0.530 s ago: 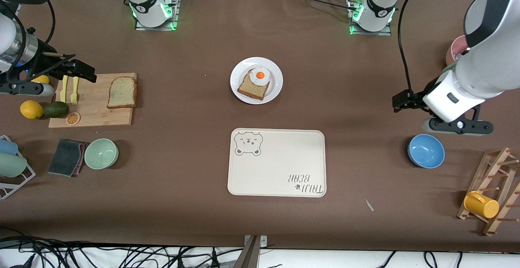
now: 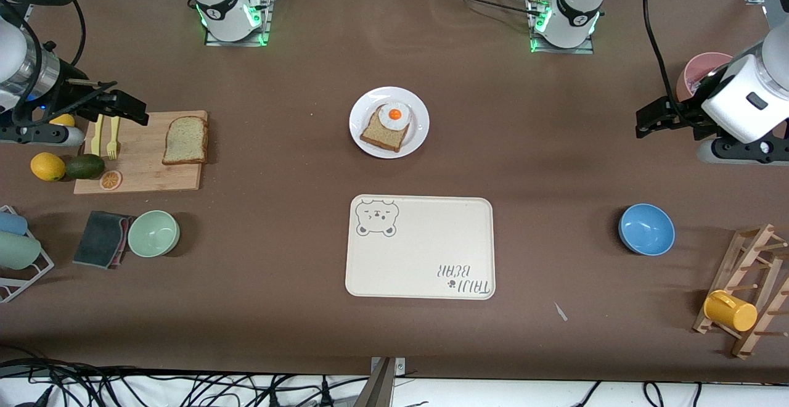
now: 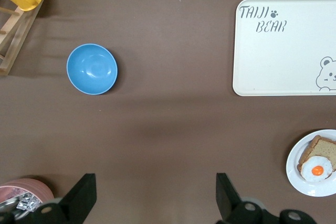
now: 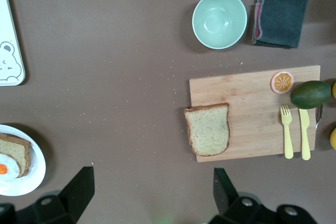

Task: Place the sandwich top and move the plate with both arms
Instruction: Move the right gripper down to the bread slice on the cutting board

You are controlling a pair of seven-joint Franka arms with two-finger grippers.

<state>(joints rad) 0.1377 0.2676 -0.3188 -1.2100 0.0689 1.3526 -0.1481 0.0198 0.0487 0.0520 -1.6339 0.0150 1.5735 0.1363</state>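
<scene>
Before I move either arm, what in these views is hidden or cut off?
- Pink cup: front view, partly covered by the left arm; its contents unclear.
- Lemon: front view, mostly under the right end effector.
- Rack holding cups: front view, cut by the frame edge.
- Plate: right wrist view, cut by the edge.

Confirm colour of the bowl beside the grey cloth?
Pale mint green bowl; clearest in the right wrist view.
</scene>
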